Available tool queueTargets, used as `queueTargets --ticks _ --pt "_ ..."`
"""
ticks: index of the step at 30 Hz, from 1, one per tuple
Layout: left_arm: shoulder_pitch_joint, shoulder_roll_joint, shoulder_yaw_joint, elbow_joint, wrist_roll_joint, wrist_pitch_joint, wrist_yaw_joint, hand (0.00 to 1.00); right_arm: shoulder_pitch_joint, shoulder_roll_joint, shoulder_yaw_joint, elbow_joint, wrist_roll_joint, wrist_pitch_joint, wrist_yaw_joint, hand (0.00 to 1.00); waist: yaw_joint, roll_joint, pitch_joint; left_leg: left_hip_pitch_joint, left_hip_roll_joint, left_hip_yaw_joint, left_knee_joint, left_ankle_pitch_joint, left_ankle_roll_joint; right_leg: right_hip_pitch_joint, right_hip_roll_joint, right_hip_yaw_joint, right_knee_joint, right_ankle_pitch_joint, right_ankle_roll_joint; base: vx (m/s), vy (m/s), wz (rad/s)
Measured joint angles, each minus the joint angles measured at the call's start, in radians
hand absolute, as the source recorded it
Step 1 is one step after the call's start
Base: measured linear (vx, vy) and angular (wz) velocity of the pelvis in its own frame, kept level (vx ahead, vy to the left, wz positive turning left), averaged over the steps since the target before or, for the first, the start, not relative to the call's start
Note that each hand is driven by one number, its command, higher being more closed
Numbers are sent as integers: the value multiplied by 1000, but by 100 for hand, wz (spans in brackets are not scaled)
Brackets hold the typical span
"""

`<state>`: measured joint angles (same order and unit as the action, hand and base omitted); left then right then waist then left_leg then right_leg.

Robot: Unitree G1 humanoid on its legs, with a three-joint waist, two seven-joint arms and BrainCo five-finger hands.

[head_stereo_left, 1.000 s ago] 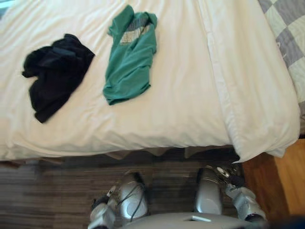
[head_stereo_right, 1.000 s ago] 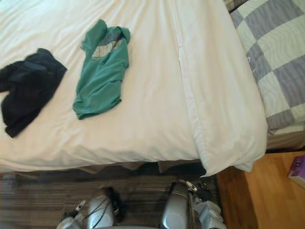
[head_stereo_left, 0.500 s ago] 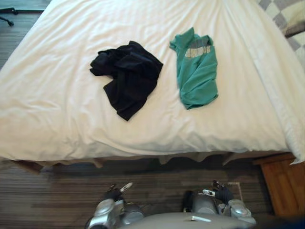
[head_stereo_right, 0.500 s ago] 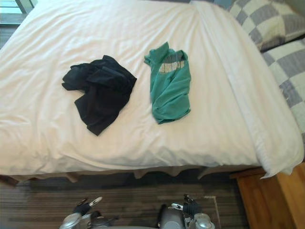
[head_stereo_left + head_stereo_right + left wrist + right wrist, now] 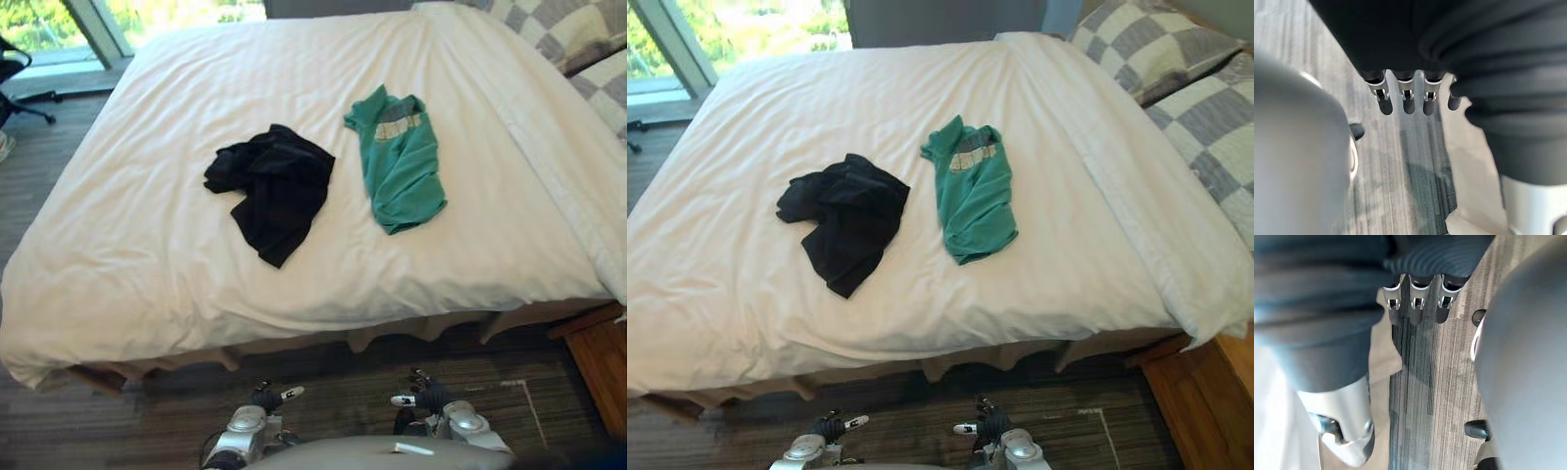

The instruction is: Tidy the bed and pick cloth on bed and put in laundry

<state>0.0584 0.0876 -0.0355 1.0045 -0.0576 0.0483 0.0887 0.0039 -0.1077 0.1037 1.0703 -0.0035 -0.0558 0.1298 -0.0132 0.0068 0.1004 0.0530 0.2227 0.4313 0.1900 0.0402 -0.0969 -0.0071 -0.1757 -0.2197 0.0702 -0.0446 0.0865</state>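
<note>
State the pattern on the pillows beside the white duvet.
Grey-and-cream checks; the pillows show best in the right eye view.

Flat bed ahead, two garments at its middle, clutter kept to the right side and the corners.

The white duvet [image 5: 137,255] lay smooth and bare along the near edge and over the left half, leaving wide room to reach in from the floor side. The black cloth [image 5: 274,188] and the green shirt [image 5: 402,168] lay near each other at the centre, apart, with a strip of bare duvet between them. A folded band of duvet [image 5: 1141,211] ran down the right side, and checked pillows [image 5: 1156,44] crowded the far right corner. A brown wooden piece [image 5: 600,360] stood against the near right corner; a dark chair [image 5: 14,70] stood off the far left. The left hand [image 5: 263,399] and right hand [image 5: 421,394] hung low over dark floor, short of the mattress.
</note>
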Motion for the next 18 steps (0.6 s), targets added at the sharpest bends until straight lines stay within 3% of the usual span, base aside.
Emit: queueTargets --ticks 3,4,6,9,10,11,12,13,14,18 --pt "3 -8 28 -1 -12 -44 3 0 -6 -13 -6 5 12 7 5 0 3 18 36 -39 50 -10 204 3 -5 38 5 40 -3 -7 -11 -56 -3 -47" --pt "8 -23 49 -3 -19 -61 5 0 -7 -14 -6 4 12 8 5 0 2 29 41 -79 85 -38 308 21 -34 45 19 53 -7 -12 -12 -58 -29 -41" --pt "13 -35 60 -5 -41 -78 4 0 -9 -20 -19 5 11 13 5 0 3 42 42 -99 98 -67 355 -4 -48 52 22 69 -14 -10 -16 -30 5 -37" --pt "18 -38 67 -8 -40 -88 1 0 -8 -20 -23 -10 -1 18 21 0 6 40 44 -82 5 -67 123 -73 -31 37 23 102 -22 -2 -8 -14 68 -30" --pt "22 -44 66 -8 -40 -93 0 0 -8 -28 -22 -15 -12 18 33 0 6 60 46 -67 -35 -82 -12 -74 -30 29 40 112 -29 5 3 -24 124 -46" --pt "22 -57 71 -6 -49 -95 -1 0 -16 -38 -25 -14 -21 18 40 0 9 79 48 -63 -40 -75 -58 -108 2 37 59 124 -50 24 24 3 128 -30" --pt "21 -58 74 -6 -51 -94 4 0 -16 -36 -25 -16 -20 21 48 0 8 87 48 -68 -45 -73 -64 -120 -8 42 59 123 -63 30 28 88 111 -4" --pt "12 -55 78 -8 -50 -94 3 0 -16 -29 -27 -25 -21 21 59 0 3 63 56 -65 -63 -65 -76 -116 -4 52 45 126 -68 31 32 86 76 13" --pt "6 -52 78 -9 -51 -95 3 0 -12 -26 -29 -24 -21 22 61 0 5 59 60 -59 -70 -59 -82 -116 -3 52 36 125 -64 30 35 119 96 12" --pt "26 -61 87 -9 -77 -102 0 0 -7 -21 -27 -30 -30 15 61 0 7 64 61 -3 -111 -45 -105 -106 21 95 0 122 -61 6 57 152 78 7"
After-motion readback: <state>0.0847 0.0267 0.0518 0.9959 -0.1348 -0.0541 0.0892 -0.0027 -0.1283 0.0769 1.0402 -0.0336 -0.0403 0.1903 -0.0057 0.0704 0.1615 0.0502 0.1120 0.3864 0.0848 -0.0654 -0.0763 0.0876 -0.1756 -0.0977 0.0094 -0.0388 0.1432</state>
